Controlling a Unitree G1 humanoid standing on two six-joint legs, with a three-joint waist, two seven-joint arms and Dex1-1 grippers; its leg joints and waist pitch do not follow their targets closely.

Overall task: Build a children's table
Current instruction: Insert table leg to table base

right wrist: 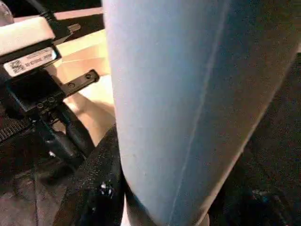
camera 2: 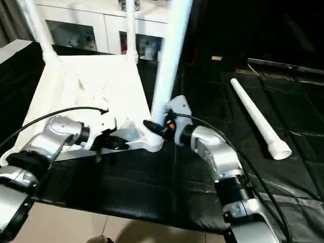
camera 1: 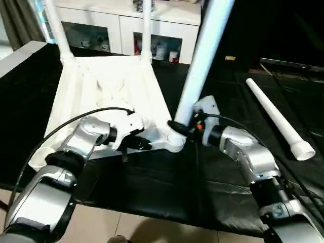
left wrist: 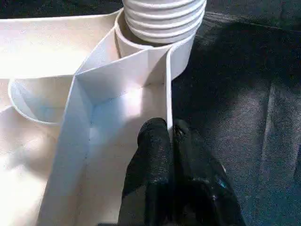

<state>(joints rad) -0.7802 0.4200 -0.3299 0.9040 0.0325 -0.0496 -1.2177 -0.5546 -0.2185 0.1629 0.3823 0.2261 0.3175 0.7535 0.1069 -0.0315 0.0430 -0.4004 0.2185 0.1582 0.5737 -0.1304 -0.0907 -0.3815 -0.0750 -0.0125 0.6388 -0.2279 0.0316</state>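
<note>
Table top (camera 1: 109,96) lies inverted, ribbed underside up, on the black-covered counter (camera 1: 152,187), centre-left of the head view. Two legs stand in the far corner sockets at about 11 and 12 o'clock of the top. A third leg (camera 1: 205,61) stands in the near socket (camera 1: 174,139) at roughly 5 o'clock of the top, leaning a little toward 1 o'clock. The fourth leg (camera 1: 276,119) lies loose on the counter, well apart at 3 o'clock. Right tool (camera 1: 178,127) sits about half open, its fingers around the base of the third leg just above the socket. Left tool (camera 1: 135,140) is pinched shut on the thin near rim wall (left wrist: 168,94) of the top, just beside that socket; the left wrist view shows the leg's ribbed end (left wrist: 162,19) entering the collar. Judgement: step in hand is seating leg three. To do it well, hold the rim clamp firm so the top cannot slide or lift, bring the leg upright until it lines up with the socket axis, then press and twist straight down. Risk: pushing while tilted may jam the ribs or lever the top off the counter.
</note>
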